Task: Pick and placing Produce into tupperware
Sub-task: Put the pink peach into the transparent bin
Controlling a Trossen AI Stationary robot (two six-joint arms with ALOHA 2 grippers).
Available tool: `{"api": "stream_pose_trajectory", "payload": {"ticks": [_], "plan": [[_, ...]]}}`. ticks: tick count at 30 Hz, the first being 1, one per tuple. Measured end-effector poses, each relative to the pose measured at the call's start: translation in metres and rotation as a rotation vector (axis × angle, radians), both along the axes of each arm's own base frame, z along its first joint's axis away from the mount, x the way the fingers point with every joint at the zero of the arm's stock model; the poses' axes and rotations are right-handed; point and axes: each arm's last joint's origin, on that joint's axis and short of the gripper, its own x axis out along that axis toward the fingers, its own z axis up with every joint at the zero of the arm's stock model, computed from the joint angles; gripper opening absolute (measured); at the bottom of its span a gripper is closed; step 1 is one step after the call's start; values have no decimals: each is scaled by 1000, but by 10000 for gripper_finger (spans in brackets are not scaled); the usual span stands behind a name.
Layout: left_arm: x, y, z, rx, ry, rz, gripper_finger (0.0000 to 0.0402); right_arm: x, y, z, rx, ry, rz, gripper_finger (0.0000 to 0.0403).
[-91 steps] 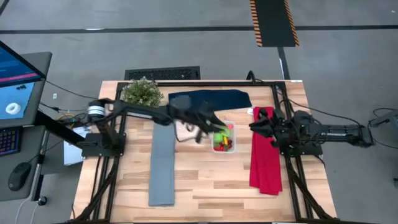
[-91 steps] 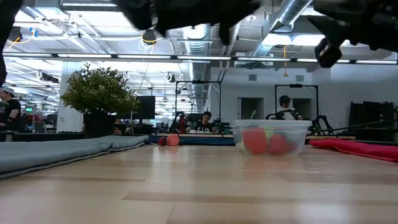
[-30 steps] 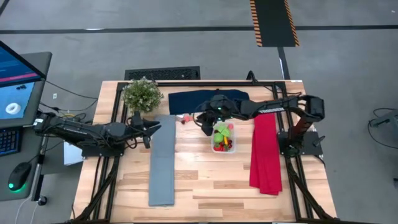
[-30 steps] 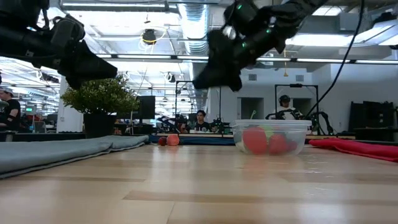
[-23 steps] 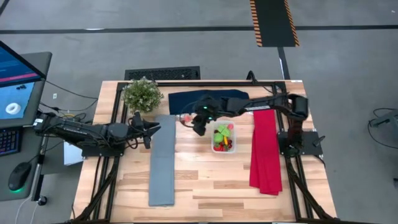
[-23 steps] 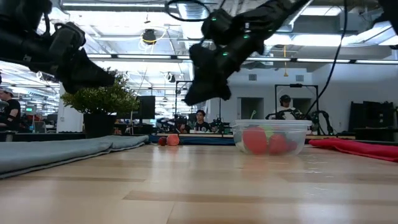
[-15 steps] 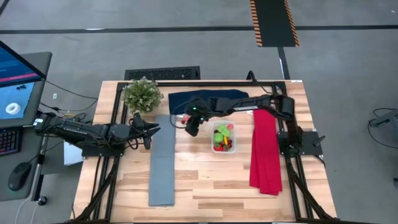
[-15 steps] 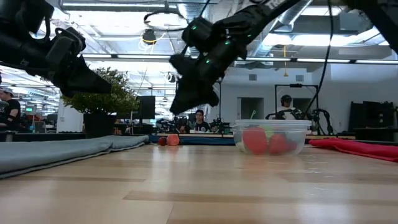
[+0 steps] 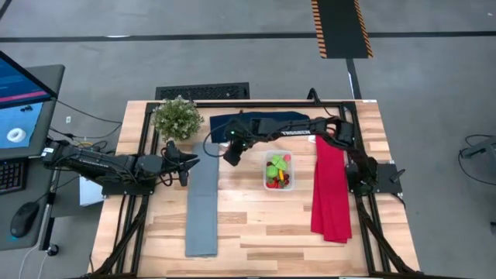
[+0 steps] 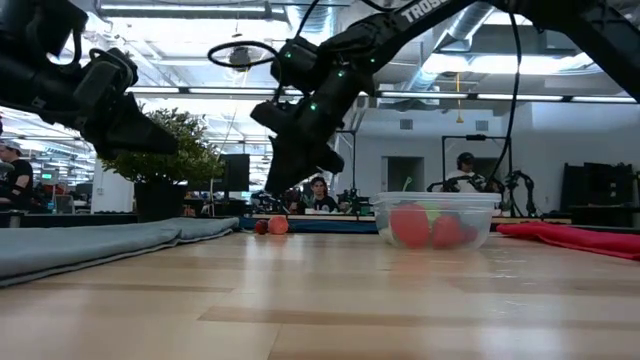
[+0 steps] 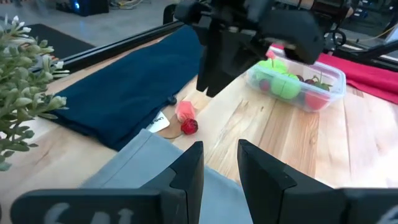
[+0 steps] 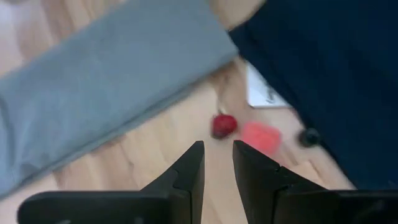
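Note:
The tupperware point(image 9: 277, 170) is a clear tub on the table's middle, holding red, lime-green and yellow produce; the low view shows it too point(image 10: 435, 222). Two pieces lie loose on the wood beside the navy cloth: a pink-red strawberry point(image 12: 260, 135) and a small dark red cherry point(image 12: 223, 124). My right gripper point(image 9: 229, 157) hovers slightly open above and just near of them, reaching in from the table's right, fingers pointing down point(image 12: 217, 146). My left gripper point(image 9: 186, 164) waits slightly open in the air over the grey cloth's far left corner point(image 11: 219, 146).
A potted plant point(image 9: 177, 116) stands at the far left. A grey cloth point(image 9: 203, 205) runs down the left middle, a navy cloth point(image 9: 263, 124) lies at the far edge, a red cloth point(image 9: 331, 190) on the right. A white tag point(image 12: 264, 93) sits by the navy cloth. People show in the room beyond.
My right gripper has swept from above the red cloth toward the table's left and dropped lower, ending over the loose strawberry and cherry by the navy cloth. The tupperware and the loose pieces have stayed put.

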Motion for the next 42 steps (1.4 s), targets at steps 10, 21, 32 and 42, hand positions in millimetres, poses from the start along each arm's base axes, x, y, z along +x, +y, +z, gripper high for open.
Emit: {"api": "stream_pose_trajectory", "payload": {"ticks": [10,21,32,42], "plan": [[0,0,0,-3,-2,-7,87,1,-1,-12,19,30,-7,107],[0,0,0,-3,-4,-7,87,5,-6,-20,20,9,-6,107],[0,-1,0,-9,-3,-23,87,3,-12,-21,44,15,-33,107],[0,-1,0,-10,-2,-27,87,2,-7,-22,58,36,-36,109]]}}
